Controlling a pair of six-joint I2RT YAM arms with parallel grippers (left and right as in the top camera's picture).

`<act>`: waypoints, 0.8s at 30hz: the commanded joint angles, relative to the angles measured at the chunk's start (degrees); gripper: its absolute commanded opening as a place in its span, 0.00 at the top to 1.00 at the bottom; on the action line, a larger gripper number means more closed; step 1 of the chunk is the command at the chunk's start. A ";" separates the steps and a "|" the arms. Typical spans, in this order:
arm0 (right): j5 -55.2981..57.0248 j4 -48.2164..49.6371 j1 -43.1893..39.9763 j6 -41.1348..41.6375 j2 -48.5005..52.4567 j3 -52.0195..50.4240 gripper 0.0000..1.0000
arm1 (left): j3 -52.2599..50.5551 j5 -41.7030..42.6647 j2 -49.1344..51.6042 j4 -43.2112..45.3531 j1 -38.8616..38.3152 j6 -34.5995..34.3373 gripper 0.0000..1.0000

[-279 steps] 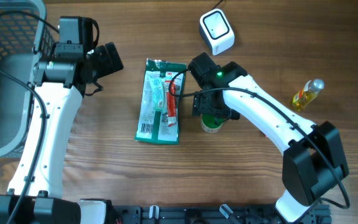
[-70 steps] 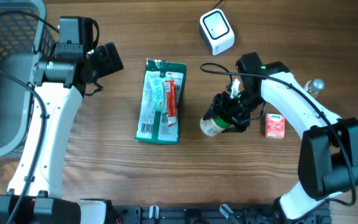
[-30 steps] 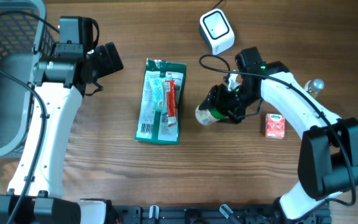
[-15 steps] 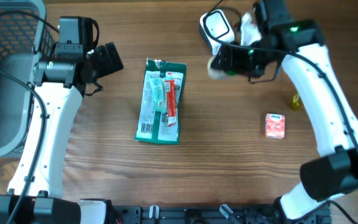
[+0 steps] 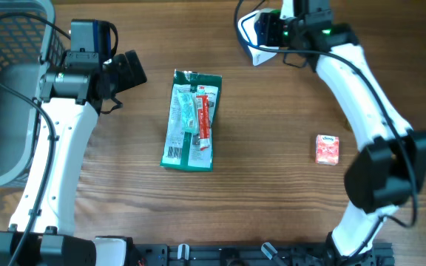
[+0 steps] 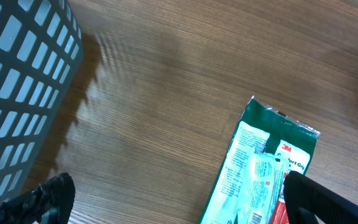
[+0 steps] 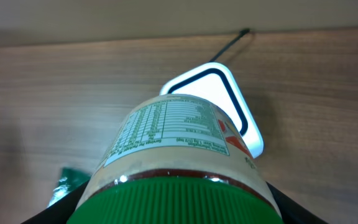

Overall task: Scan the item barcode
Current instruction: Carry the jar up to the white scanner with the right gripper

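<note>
The right hand point(image 5: 279, 26) was clamped on the jar point(image 7: 178, 140), one finger on each side just under the green lid, and held it off the bench point(image 5: 272, 185) at the far edge, right over the white scanner point(image 7: 199, 86). In the wrist view the jar's long axis ran straight away from the hand, lid nearest the camera and base end pointing at the scanner, whose rounded window showed just past the jar's shoulder. The nutrition panel faced up toward the wrist. No barcode could be made out on the visible side of the label, so it probably sat round the side or underneath. The next move therefore likely turned on rolling the jar about that axis until the code faced the window. The left hand point(image 5: 129, 69) hung with its fingers wide apart and nothing between them, well away beside the basket point(image 5: 6, 44), with the green packet point(image 5: 191, 122) between it and the scanner, so the right arm was plainly the nearer one.
</note>
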 commanded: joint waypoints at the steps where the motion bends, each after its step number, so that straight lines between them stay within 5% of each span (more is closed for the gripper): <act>1: 1.90 8.17 0.04 -0.72 4.28 -0.26 0.95 | 0.48 0.46 0.15 0.13 0.31 0.72 0.00; 24: 2.51 32.52 -0.02 3.58 16.37 -0.63 0.95 | 0.48 0.46 0.15 0.13 0.31 0.72 0.00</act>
